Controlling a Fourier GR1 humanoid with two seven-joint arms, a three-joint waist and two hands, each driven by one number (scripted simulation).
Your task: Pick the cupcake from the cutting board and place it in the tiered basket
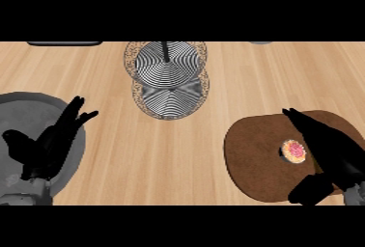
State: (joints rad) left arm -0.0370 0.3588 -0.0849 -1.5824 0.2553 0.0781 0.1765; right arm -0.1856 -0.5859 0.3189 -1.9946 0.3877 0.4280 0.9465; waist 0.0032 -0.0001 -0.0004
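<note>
cupcake (293, 150) is being approached on the cutting board (257, 159) by the right hand (331, 154), fingers apart, nothing clamped; closing round it is being called for next, then the tiered basket (167, 79).

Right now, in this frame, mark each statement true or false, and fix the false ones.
1. The cupcake sits on the cutting board. True.
2. The right hand is beside the cupcake with straight fingers, not curled round it. True.
3. The cupcake already lies in the tiered basket. False: it is on the board, apart from the basket.
4. The left hand holds the cupcake. False: it is open at the view's left and holds nothing.
</note>
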